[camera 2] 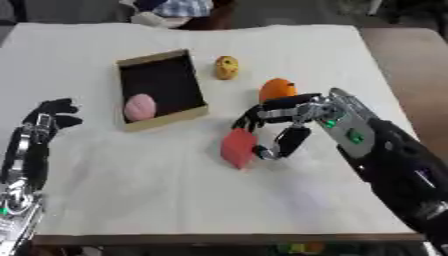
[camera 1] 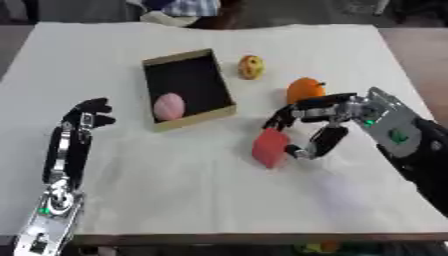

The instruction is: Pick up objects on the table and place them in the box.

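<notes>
A red block-like object [camera 1: 269, 147] stands on the white table just right of centre. My right hand [camera 1: 325, 120] reaches in from the right, fingers curved above the red object and thumb beside its right edge, around it without a clear closed grip. An open cardboard box [camera 1: 226, 90] with a dark inside lies at upper centre and holds a pink rounded object [camera 1: 169, 106]. An orange fruit [camera 1: 304, 89] sits just behind my right hand. A yellow spotted object [camera 1: 251, 66] lies right of the box. My left hand [camera 1: 86, 117] rests at the left with its fingers slightly bent, holding nothing.
The white table [camera 1: 175, 190] has its front edge near the bottom of the view. Past the far edge a person's checked clothing [camera 1: 188, 7] shows, not touching anything.
</notes>
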{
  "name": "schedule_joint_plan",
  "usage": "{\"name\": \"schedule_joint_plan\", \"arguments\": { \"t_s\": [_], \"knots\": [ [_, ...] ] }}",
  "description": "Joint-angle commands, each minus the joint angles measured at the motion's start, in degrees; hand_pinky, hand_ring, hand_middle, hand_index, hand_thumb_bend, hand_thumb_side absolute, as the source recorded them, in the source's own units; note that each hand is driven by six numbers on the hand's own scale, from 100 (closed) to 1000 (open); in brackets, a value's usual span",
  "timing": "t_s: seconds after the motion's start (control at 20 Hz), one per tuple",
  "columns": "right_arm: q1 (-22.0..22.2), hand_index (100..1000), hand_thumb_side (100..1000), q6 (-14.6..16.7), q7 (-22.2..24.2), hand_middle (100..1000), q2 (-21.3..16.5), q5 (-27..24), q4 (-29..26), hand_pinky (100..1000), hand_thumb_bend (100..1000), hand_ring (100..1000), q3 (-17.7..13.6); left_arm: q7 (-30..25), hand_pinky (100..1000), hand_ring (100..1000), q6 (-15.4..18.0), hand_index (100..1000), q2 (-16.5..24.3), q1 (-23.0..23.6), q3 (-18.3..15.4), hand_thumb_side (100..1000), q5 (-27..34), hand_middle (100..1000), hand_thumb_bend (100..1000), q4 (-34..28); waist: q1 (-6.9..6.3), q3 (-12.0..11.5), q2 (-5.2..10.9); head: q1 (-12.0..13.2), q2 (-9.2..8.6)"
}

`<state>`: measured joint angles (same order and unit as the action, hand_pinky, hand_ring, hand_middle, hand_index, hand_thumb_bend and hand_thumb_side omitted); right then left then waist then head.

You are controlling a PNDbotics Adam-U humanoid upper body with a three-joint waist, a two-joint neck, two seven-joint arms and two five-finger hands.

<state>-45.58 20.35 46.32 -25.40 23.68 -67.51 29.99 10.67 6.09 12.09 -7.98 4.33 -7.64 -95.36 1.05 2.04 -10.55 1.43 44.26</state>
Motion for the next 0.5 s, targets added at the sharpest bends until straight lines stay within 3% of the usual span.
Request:
{"name": "schedule_joint_plan", "arguments": {
  "t_s": [0.05,0.15,0.3,0.5],
  "knots": [
    [-1.24,770,241,4.83,3.17,854,-0.59,0.00,-0.83,840,100,833,-1.20,-0.07,752,613,0.07,763,1.30,-0.18,-0.07,938,-0.31,628,100,-0.67,0.73,0.02,1.36,0.03,-0.14],
    [-1.22,770,241,4.79,2.08,854,-0.56,0.03,-0.77,840,100,833,-1.16,-0.07,752,613,0.07,763,1.30,-0.19,-0.06,938,-0.30,628,100,-0.67,0.73,0.01,1.35,0.03,-0.14],
    [-1.29,596,238,4.55,0.34,836,-0.39,-0.67,-0.83,831,100,818,-1.94,-0.06,752,613,0.08,763,1.28,-0.19,-0.09,938,-0.29,628,100,-0.67,0.70,0.03,1.37,0.03,-0.14],
    [-1.44,543,242,3.96,-2.96,827,-0.27,-2.03,-0.97,827,100,811,-2.29,-0.06,753,613,0.09,763,1.26,-0.18,-0.10,939,-0.28,628,100,-0.66,0.71,0.05,1.39,0.07,-0.14]
  ]
}}
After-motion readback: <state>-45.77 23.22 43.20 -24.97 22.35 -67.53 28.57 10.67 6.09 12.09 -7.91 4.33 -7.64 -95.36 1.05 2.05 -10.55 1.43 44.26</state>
